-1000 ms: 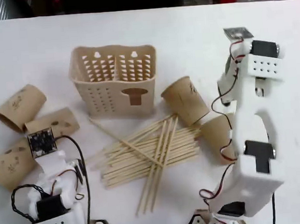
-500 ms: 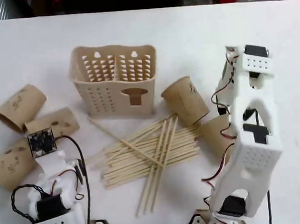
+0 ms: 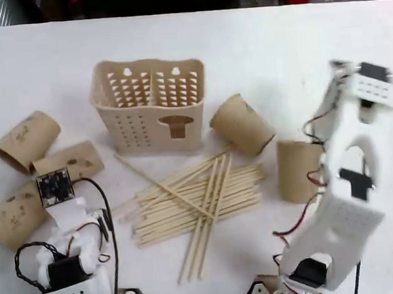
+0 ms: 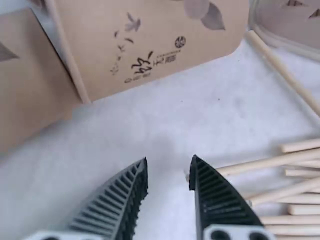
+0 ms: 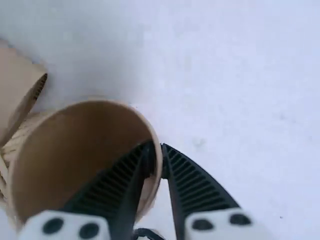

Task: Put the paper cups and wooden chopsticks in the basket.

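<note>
A white table (image 3: 256,40) is carrying everything, with a dark strip of room running along its far edge. A beige perforated plastic basket (image 3: 149,106) is standing upright at about 11 o'clock from the table's middle. A loose pile of pale wooden chopsticks (image 3: 194,198) is lying just at 6 o'clock of the basket, several sticks crossing the others.

Three cups are lying on their sides at 9 o'clock of the pile: a far brown paper cup (image 3: 26,140), a middle brown paper cup (image 3: 68,162) and a near brown paper cup (image 3: 11,217). A leaning brown paper cup (image 3: 242,124) is sitting just at 3 o'clock of the basket.

The white left arm (image 3: 70,266) is resting at 7 o'clock. Its left pincer (image 4: 168,170) is hanging narrowly parted over bare table, holding nothing, between the middle brown paper cup (image 4: 150,45) and the chopstick ends (image 4: 285,170).

The white right arm (image 3: 344,203) is standing at 4 o'clock. Its right pincer (image 5: 156,165) is clamping the rim of a fifth brown paper cup (image 5: 75,150), one finger inside the mouth and one outside. In the high view this cup (image 3: 297,172) is sitting at 3 o'clock of the pile, apart from the basket; I cannot tell if it is touching the table
</note>
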Controlling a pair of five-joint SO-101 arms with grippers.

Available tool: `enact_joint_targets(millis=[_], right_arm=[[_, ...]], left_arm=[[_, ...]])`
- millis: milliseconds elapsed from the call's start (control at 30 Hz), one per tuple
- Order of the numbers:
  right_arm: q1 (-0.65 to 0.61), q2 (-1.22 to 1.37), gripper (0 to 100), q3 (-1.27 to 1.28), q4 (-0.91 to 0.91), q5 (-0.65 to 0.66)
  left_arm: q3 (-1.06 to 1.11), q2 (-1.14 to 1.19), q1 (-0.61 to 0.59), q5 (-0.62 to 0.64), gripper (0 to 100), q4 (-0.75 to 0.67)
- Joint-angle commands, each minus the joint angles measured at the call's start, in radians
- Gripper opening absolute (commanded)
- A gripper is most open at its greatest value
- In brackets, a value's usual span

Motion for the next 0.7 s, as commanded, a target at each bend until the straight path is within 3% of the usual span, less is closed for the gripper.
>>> enact_joint_targets(millis=[0,167,300,500,667], right_arm=[[0.056,-0.245,1.6,-0.035,0.010,0.012],[0.093,-0.512,1.7,-0.031,0.010,0.034],[0.022,-0.693,1.7,-0.035,-0.002,0.014],[-0.315,-0.888,1.9,-0.035,-0.165,-0.199],[-0.624,-0.892,2.1,-0.028,-0.349,-0.365]], left_arm=[[-0.003,-0.007,-0.010,-0.008,15,0.003],[-0.003,-0.007,-0.010,-0.008,15,0.003],[-0.003,-0.007,-0.010,-0.008,15,0.003],[-0.003,-0.007,-0.010,-0.008,15,0.003],[-0.003,-0.007,-0.010,-0.008,15,0.003]])
